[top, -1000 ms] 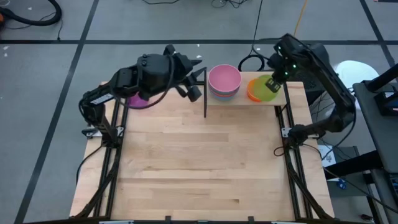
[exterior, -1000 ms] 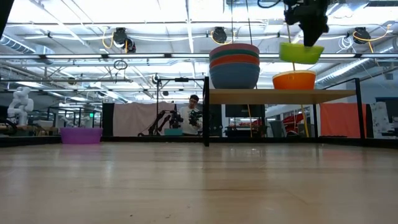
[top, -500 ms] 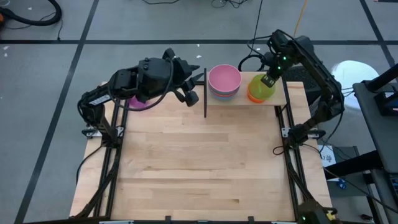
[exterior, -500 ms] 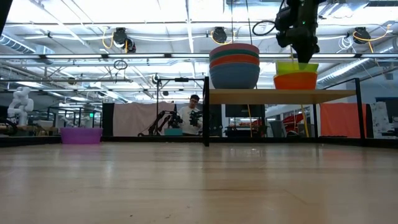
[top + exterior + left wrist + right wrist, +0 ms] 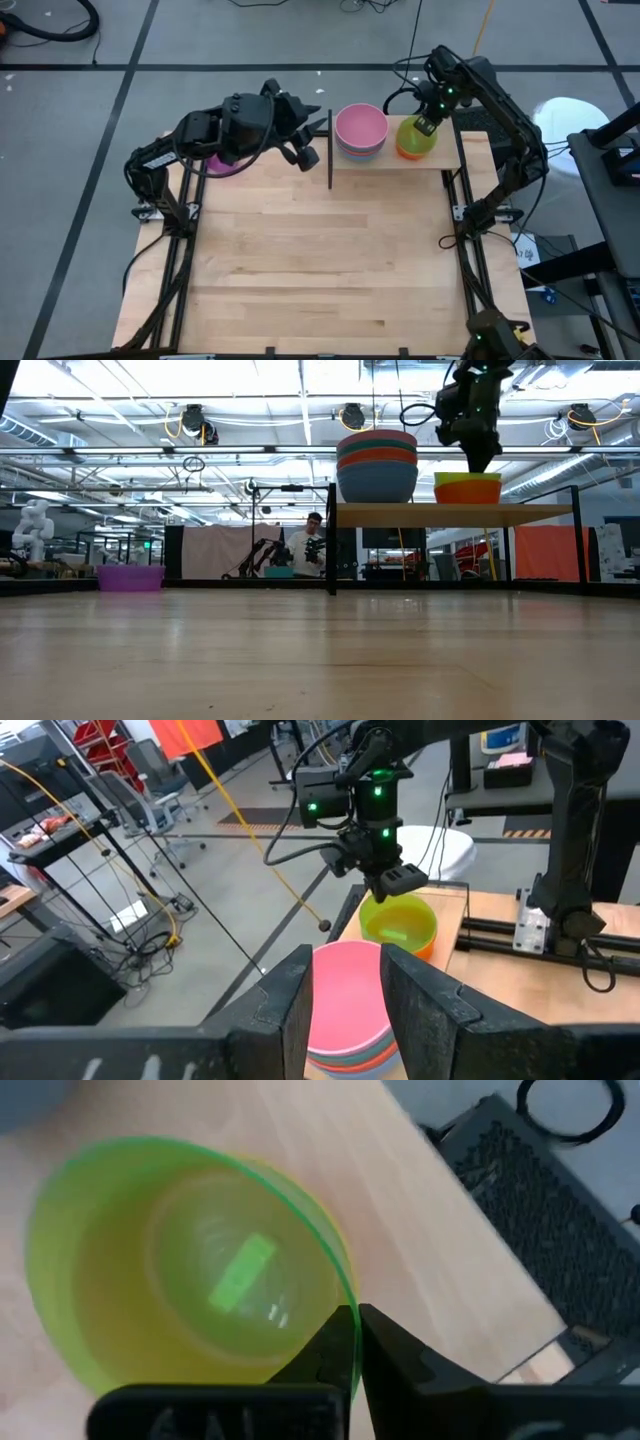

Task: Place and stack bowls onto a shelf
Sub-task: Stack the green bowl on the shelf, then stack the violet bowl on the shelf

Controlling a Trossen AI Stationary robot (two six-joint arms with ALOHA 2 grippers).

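Observation:
On the shelf (image 5: 442, 160) the green bowl (image 5: 416, 136) sits nested in the orange bowl (image 5: 467, 492). My right gripper (image 5: 357, 1330) is above it, shut on its rim. Beside them on the shelf stands a stack of larger bowls with the pink one (image 5: 360, 126) on top. A purple bowl (image 5: 130, 577) rests on the tabletop at the far left. My left gripper (image 5: 348, 1005) hangs open in the air left of the shelf, with nothing between its fingers. My right gripper holds the green bowl's rim (image 5: 345, 1295) on its far right side. The rim is pinched with one finger inside the bowl and one outside. The fingers come steeply from above. The bowl sits upright in the orange bowl (image 5: 403, 152).
The shelf's black post (image 5: 330, 150) stands between my left gripper and the bowl stack. Black framing runs along both table sides. The near part of the tabletop (image 5: 320, 260) is bare wood. A person (image 5: 310, 545) sits far behind the table.
My right gripper has moved down and a little toward the table's left with the green bowl. The bowl hung tilted above the orange bowl and now sits level inside it.

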